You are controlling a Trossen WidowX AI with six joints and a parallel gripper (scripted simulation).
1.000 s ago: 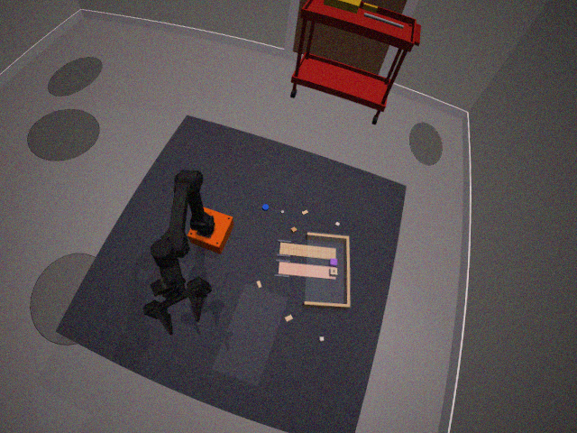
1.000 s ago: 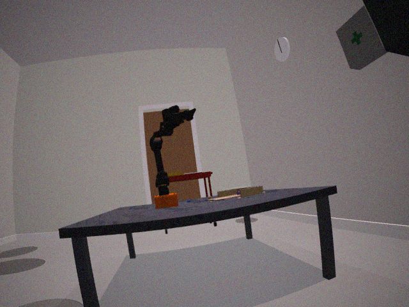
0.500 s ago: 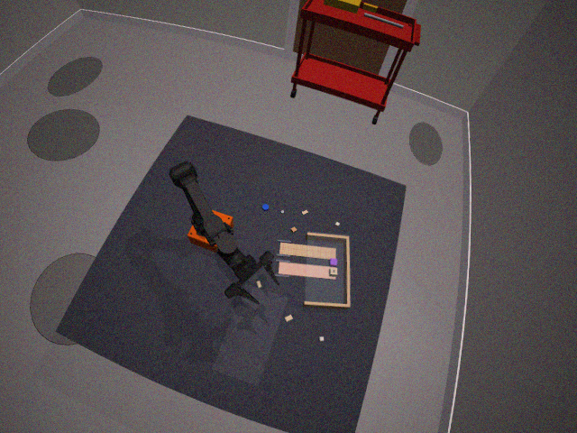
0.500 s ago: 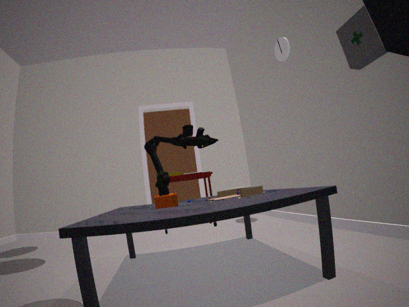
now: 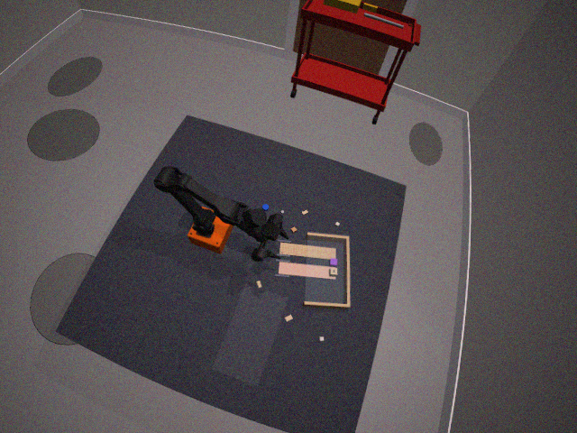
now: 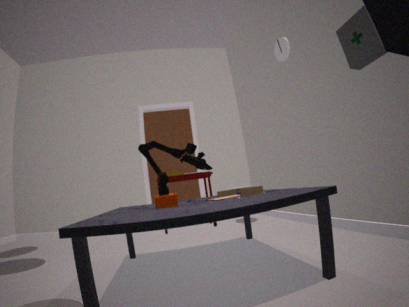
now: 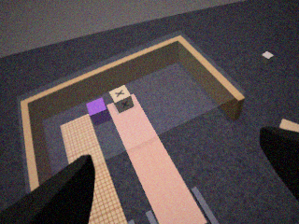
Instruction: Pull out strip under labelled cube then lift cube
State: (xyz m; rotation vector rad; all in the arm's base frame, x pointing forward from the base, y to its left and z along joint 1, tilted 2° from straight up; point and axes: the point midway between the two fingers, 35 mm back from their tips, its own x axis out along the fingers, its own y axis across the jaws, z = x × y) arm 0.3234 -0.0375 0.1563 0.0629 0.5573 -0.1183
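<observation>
Nothing of the task looks done yet: both strips lie in place and the labelled cube has not been lifted.

Seen from the wrist, going left to right: at about 8 o'clock a dark, blunt pincer finger [image 7: 61, 196] fills the corner. Next to it lies a tan strip [image 7: 89, 163] with a fine grid texture; a glossy purple cube [image 7: 96, 106] sits at its far end. Just right of that runs a smooth, matte pink strip [image 7: 149, 159], long and flat, reaching toward 12 o'clock. At its far end rests the labelled cube [image 7: 120, 93], pale cream with a dark X on top. A low wooden frame [image 7: 210, 75] with light edges, open on the near side, encloses the strips' far ends. At 4 o'clock the second dark finger shows.

The pincer [image 5: 272, 249] is spread wide and holds nothing, hovering above the near ends of the strips over the dark desk [image 5: 140, 280]. Left to do: drag out the pink strip, then grasp and raise the cube.
</observation>
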